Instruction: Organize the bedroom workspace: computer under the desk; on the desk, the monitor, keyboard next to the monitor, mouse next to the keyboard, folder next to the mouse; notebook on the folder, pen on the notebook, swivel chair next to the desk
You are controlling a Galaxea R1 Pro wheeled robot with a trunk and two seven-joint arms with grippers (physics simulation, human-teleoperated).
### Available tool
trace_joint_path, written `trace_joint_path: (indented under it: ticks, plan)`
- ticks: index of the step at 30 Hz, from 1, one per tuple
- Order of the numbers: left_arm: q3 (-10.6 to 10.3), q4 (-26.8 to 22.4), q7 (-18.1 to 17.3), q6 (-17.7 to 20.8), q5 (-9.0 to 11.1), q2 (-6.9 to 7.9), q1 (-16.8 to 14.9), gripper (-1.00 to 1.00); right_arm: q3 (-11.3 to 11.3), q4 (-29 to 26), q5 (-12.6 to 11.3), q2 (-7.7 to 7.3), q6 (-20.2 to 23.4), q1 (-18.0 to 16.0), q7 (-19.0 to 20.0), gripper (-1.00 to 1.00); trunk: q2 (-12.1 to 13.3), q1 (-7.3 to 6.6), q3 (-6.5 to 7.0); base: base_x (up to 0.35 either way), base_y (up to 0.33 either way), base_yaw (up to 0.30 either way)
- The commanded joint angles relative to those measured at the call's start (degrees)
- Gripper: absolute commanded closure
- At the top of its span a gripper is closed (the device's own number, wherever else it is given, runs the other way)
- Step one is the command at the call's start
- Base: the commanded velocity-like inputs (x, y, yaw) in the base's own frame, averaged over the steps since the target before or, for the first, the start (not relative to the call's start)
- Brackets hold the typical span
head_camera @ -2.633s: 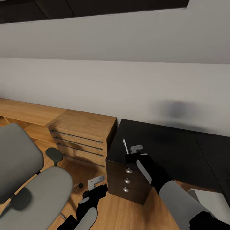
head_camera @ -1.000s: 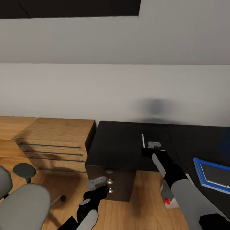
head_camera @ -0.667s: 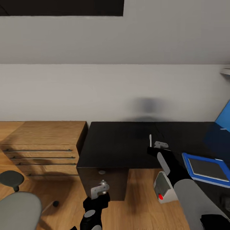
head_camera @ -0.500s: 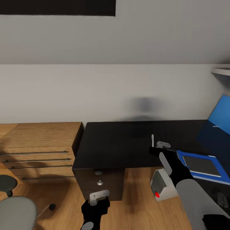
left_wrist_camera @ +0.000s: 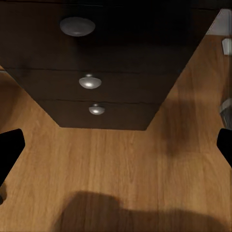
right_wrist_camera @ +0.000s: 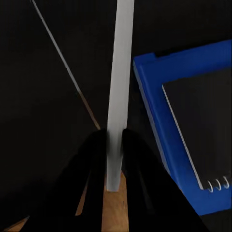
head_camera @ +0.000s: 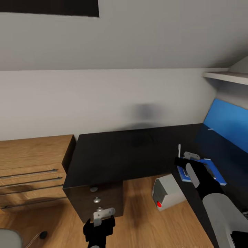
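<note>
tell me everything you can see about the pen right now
The pen is a slim, plain white-grey stick with no visible markings. It is pinched near one end between the right gripper's black fingers and juts out past them. It hangs above the black desk, beside the blue folder, touching neither.

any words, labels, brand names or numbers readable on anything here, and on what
None: no readable text in any view.
computer: only a red light, no label.
folder and notebook: plain covers, no writing.
pen, held in the right gripper: plain white, no print visible.
desk drawers: bare round knobs, no marks.
</note>
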Motion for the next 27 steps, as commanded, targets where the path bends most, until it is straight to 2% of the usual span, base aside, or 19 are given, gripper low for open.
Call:
trace_joint_path:
  ticks: [1,11,27]
  plan:
    - [-0.06,-0.05,0.36,0.59,0.05,0.04,-0.09,-1.00,0.02,-0.10,-0.66,-0.09,0.22,-0.03,-0.47,1.00,-0.05,0.01,-0.07,0.000,0.000,-0.263]
    - [0.94,0.11,0.50,0.54,0.14,0.13,-0.09,-1.00,0.02,-0.14,-0.63,-0.33,0.02,-0.03,-0.44,1.00,-0.05,0.01,-0.09,0.000,0.000,-0.230]
    - [1.00,0.12,0.61,0.54,0.14,0.14,-0.09,-1.00,0.37,-0.08,-0.45,-0.27,-0.95,-0.03,-0.42,1.00,-0.05,0.01,-0.10,0.000,0.000,-0.017]
